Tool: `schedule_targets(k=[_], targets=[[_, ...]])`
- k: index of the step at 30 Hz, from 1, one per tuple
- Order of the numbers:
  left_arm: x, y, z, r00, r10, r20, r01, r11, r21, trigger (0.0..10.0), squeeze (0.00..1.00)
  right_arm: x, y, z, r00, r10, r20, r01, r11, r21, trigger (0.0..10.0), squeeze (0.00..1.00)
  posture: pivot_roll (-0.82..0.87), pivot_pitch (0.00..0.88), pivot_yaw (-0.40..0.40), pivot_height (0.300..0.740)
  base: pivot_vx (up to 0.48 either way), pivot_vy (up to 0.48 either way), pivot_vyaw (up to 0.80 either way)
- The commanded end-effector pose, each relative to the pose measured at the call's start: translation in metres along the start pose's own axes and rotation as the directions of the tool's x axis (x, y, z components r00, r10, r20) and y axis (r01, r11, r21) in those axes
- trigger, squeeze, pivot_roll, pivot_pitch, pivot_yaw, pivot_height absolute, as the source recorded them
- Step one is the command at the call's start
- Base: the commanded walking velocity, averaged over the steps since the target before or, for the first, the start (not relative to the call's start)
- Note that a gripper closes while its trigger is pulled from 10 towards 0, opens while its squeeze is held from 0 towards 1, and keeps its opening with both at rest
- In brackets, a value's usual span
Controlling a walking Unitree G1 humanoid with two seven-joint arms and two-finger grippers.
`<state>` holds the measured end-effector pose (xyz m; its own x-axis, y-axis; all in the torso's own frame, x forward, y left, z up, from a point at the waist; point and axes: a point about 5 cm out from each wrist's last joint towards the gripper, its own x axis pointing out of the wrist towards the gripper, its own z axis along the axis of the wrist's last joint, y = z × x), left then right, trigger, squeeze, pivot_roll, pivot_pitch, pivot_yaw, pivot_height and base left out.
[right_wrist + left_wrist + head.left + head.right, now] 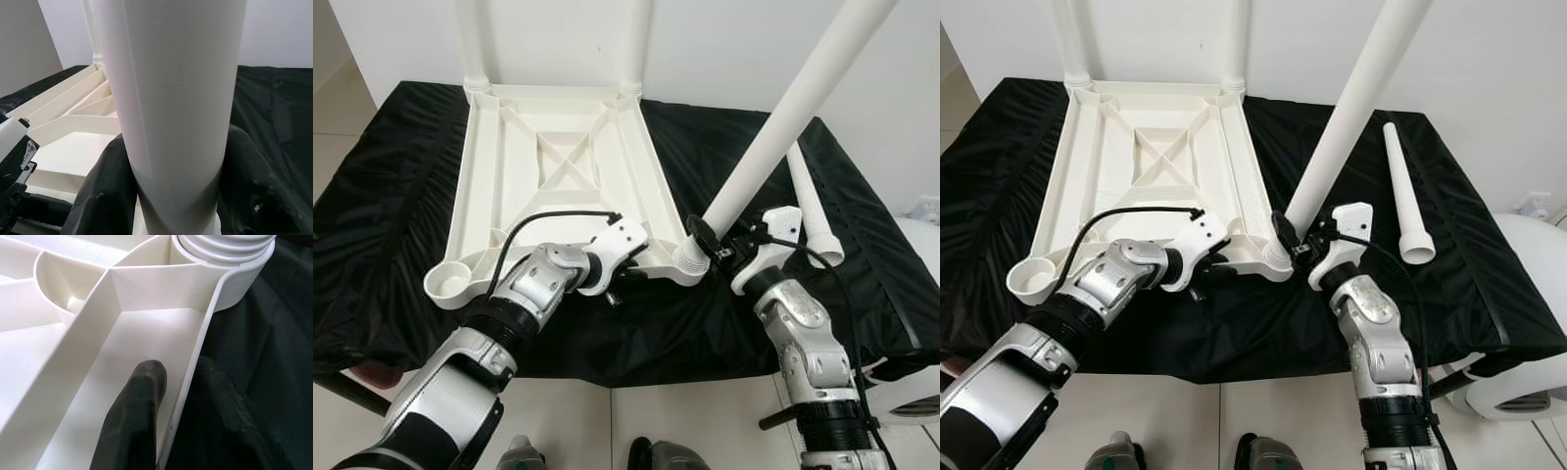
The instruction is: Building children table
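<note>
Tabletop (558, 166), white plastic, lies upside down on the black cloth (391, 225). At its near edge the left gripper (619, 284) pinches the rim: one black finger (134, 421) is inside the rim and the other is outside on the cloth. At the near right corner the right gripper (710, 245) is closed around the leaning leg (773, 127), whose base sits in the corner socket (690, 259). A loose leg (1402, 186) lies farther right on the cloth. Two upright legs (470, 39) stand at the far corners.
</note>
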<state>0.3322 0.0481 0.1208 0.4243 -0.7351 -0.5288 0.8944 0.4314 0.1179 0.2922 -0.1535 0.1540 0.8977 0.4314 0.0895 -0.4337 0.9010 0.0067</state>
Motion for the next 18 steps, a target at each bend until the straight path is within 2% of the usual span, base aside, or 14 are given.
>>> schedule_targets(k=[1,18], targets=[[-0.008,0.012,0.014,0.997,0.073,0.04,-0.075,0.997,0.029,10.0,0.0,-0.003,0.0,-0.028,0.989,-0.008,-0.151,0.018,0.997,0.071,10.0,0.0,0.01,0.045,-0.054,0.74,0.0,0.0,0.0],[-0.006,0.01,0.016,0.996,0.07,0.051,-0.072,0.997,0.036,10.0,0.0,0.015,-0.007,-0.032,0.982,-0.025,-0.186,0.04,0.996,0.079,10.0,0.0,0.02,0.034,-0.063,0.74,0.0,0.0,0.0]])
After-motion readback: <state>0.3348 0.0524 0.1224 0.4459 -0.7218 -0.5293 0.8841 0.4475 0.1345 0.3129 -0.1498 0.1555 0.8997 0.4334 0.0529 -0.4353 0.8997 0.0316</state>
